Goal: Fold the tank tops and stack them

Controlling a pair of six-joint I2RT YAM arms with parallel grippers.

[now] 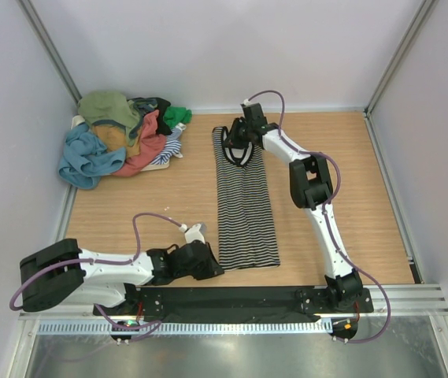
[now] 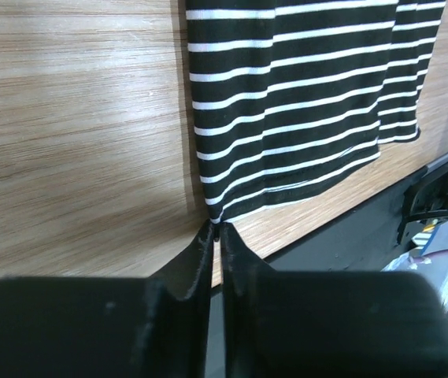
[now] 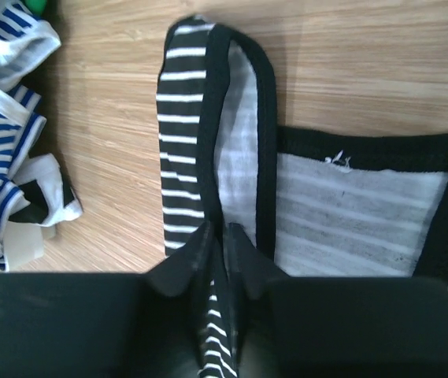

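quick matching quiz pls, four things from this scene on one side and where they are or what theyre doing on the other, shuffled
1. left claw
2. right claw
3. striped tank top
4. pile of tank tops

A. heaped in the far left corner
B. shut on the striped top's strap end
C. laid out long in the middle of the table
D. shut on the striped top's hem corner

Pairs: 1-D, 2-B, 3-C, 4-A
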